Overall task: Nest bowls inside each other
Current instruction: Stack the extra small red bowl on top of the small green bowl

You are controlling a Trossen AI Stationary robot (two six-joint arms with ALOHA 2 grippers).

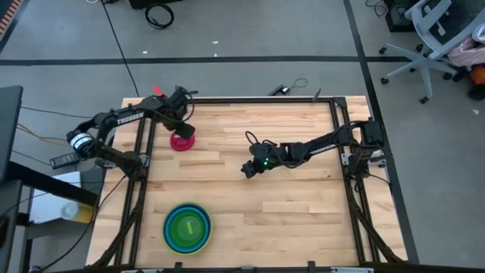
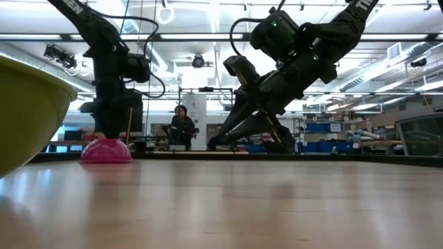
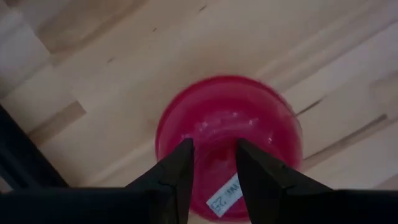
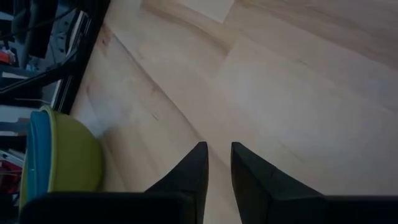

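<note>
The smallest bowl, magenta-pink (image 1: 182,141), lies rim down on the table near the far left corner, and its dome shows in the low view (image 2: 106,150). My left gripper (image 3: 214,146) points down right over its upturned base, open by a narrow gap with that base between the fingers. The other bowls sit nested in a stack (image 1: 187,227) near the front edge: yellow-green outside, then blues, bright green innermost. My right gripper (image 1: 248,168) hangs over the table's middle, slanting down, narrowly open (image 4: 219,149) and empty. My left gripper stands over the pink bowl's upturned base (image 3: 217,124), fingers pointing down from above. I cannot tell whether the fingertips touch the base or hover just above it. The bowl rests on its rim on the table.
Black frame rails (image 1: 142,144) run along the table's left edge close to the pink bowl, and others (image 1: 345,144) run along the right edge. Bare wood lies between the pink bowl and the stack. Cables (image 1: 288,89) lie at the far edge.
</note>
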